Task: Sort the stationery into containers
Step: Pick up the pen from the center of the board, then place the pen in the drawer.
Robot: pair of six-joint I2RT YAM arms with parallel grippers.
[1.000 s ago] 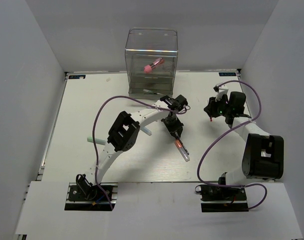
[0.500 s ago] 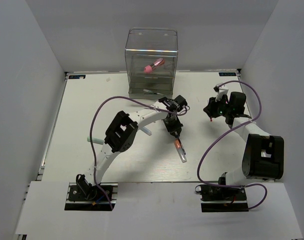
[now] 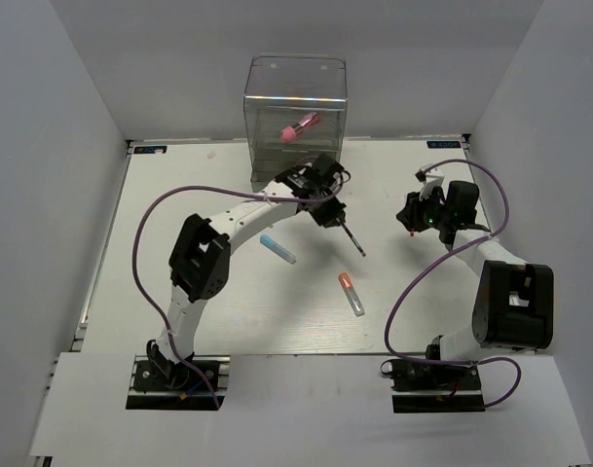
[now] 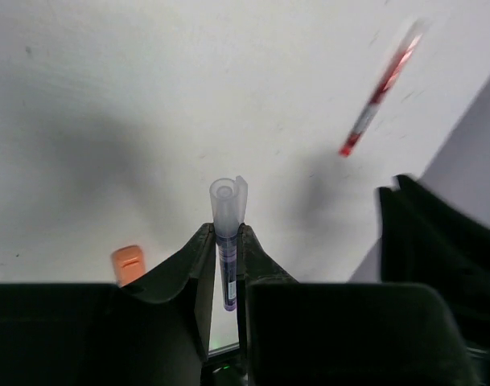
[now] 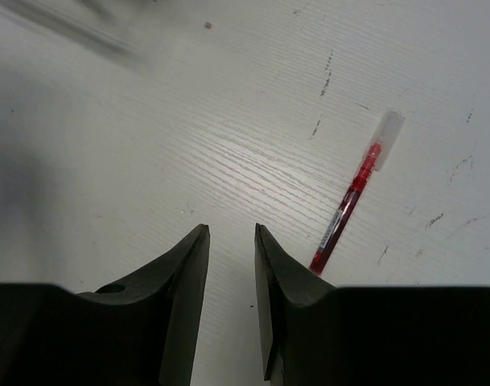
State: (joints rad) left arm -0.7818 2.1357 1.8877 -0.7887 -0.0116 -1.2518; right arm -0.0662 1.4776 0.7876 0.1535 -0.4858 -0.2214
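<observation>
My left gripper (image 3: 331, 218) is shut on a thin dark pen (image 3: 352, 241) and holds it above the table, in front of the tall clear box (image 3: 296, 97). In the left wrist view the pen (image 4: 227, 233), with a clear cap, stands pinched between the fingers. A stubby pink-red tube (image 3: 299, 126) lies inside the box. A blue-capped white marker (image 3: 277, 248) and an orange-tipped clear pen (image 3: 352, 293) lie on the table. My right gripper (image 5: 231, 233) is open and empty just above the table, with a red pen (image 5: 353, 201) lying to its right. The mint-green bar is not visible.
White walls enclose the table on three sides. The clear box has stacked drawers (image 3: 294, 165) in its lower part. Purple cables (image 3: 145, 243) loop off both arms. The orange pen tip (image 4: 128, 264) and the red pen (image 4: 381, 88) show in the left wrist view.
My left arm has swung back and left toward the box, carrying the dark pen up from beside the orange-tipped pen. The blue-capped marker is now uncovered. The right arm has barely moved.
</observation>
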